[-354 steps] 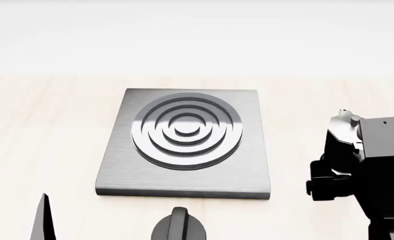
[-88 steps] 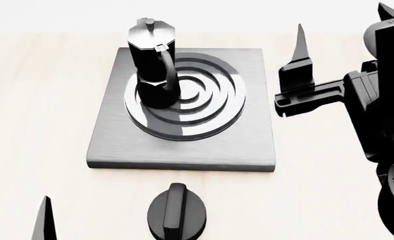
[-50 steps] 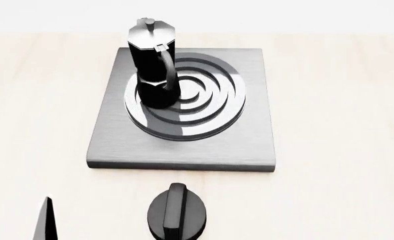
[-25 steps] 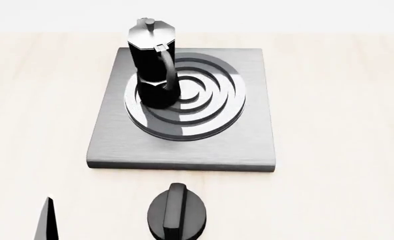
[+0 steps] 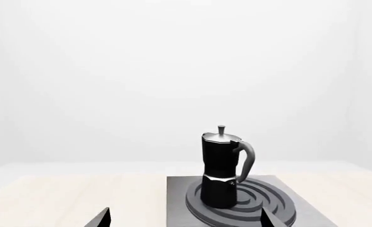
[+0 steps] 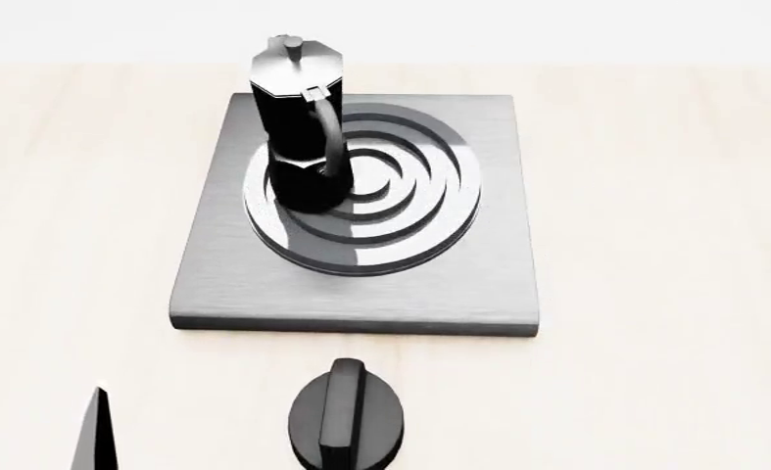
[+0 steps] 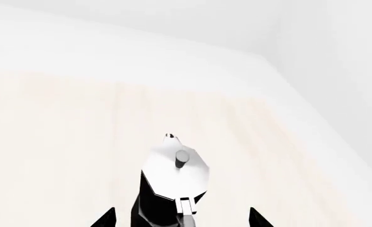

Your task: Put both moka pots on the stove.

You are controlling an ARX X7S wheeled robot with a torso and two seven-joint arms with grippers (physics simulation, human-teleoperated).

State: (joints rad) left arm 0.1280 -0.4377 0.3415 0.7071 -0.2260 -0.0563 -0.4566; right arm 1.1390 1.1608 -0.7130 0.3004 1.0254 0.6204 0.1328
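One moka pot [image 6: 302, 127] stands upright on the stove [image 6: 359, 294], off-centre on the ring burner toward the slab's far left corner with its handle facing you, which leaves the nearer right half of the rings bare for the second. You have the right gripper [image 7: 180, 218] above the second moka pot [image 7: 175, 182], which stands on the pale surface [image 7: 59, 142] out of the head view; the jaws are spread wide to either side of its lid and hold nothing. The left gripper [image 5: 184, 221] waits short of the stove's near edge, jaws wide apart and empty, and the black knob [image 6: 347, 416] sits just before that edge.
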